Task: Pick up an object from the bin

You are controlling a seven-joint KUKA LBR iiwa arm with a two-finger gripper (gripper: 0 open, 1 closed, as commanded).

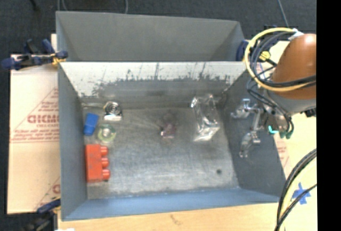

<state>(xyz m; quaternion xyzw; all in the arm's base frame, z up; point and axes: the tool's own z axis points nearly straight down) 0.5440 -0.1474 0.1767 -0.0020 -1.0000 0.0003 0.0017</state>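
Currently the gripper [246, 127] is seen over the sloping right wall of the grey bin [149, 38], its two silvery fingers [242, 110] spread apart, with bare wall visible in the gap between them. The wrist behind it is partly covered by dark cables [265, 97] and an orange cover [298, 59], so little of the joint can be made out.

Nearest to the gripper, just to its left on the bin floor, a crumpled clear plastic piece [205, 118] is found; its outline is hard to trace against the grey metal. Further left, near the middle, a small dark purplish thing [168, 129] is seen, too blurred to be identified.

Well apart, at the left wall, a red block [97, 162], a small blue piece [90, 124], a pale greenish round thing [106, 134] and a silvery round thing [112, 111] are clustered close together.
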